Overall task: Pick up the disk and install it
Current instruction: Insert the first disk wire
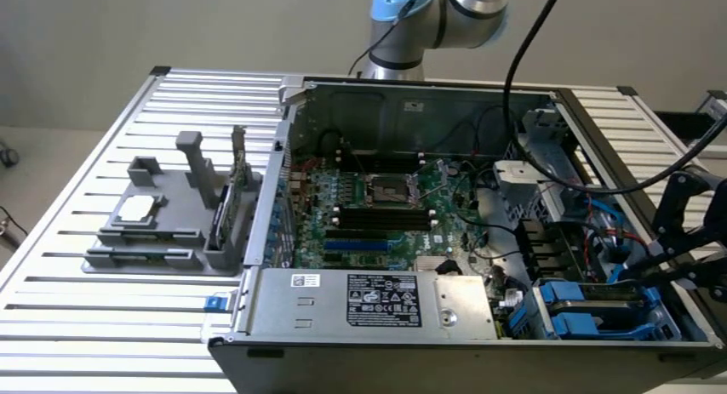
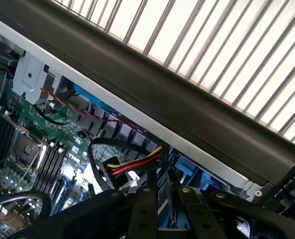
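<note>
- Exterior view: pincer (image 1: 642, 275) hangs over the open computer case (image 1: 397, 360); the blue-framed disk (image 1: 597, 307) lies in the bay just beside it.
- Wrist view: red-yellow cables (image 2: 137, 163) lie just ahead of the pincer (image 2: 164, 204); whether it is apart or clamped I cannot tell.

Matt ribbed metal table (image 1: 57, 283), dark metal case (image 1: 455, 364)

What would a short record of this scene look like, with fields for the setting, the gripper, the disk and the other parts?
setting: open computer case lying on a slatted metal table
gripper: at the exterior view's right, above the case's drive corner
disk: grey, blue-framed, in the bay below the gripper; whether it is held is unclear
power supply: grey box with stickers, along the case's near edge
holder: grey, on the table at the exterior view's left
chip: small, square, resting on the holder
</note>
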You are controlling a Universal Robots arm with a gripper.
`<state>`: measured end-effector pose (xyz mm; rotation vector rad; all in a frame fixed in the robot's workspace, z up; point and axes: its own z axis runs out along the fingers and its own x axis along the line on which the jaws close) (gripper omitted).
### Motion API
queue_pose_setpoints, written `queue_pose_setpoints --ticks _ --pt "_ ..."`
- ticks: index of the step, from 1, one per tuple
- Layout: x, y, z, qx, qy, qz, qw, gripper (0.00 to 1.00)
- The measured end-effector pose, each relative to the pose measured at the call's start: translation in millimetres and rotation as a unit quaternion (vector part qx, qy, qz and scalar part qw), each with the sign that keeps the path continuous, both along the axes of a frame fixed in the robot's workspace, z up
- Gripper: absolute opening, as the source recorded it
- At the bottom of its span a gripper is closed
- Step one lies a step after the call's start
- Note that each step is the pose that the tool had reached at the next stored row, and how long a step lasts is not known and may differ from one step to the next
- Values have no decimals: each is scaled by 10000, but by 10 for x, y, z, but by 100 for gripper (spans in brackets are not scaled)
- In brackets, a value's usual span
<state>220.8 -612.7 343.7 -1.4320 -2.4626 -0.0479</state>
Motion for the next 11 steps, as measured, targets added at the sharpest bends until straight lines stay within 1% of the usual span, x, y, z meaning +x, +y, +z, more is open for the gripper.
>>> queue_pose_setpoints --ticks 2,4,6,8,9,11 --pt "0 -20 0 46 -16 0 10000 23" --pt "-1 -41 0 106 -36 0 9999 23" --pt "-4 -63 -1 148 -62 0 9999 23" --pt "-12 -85 -1 177 -90 0 9998 23" --pt "-20 -94 -1 189 -99 0 9998 23" --pt "-46 -105 -1 204 -116 1 9997 23"
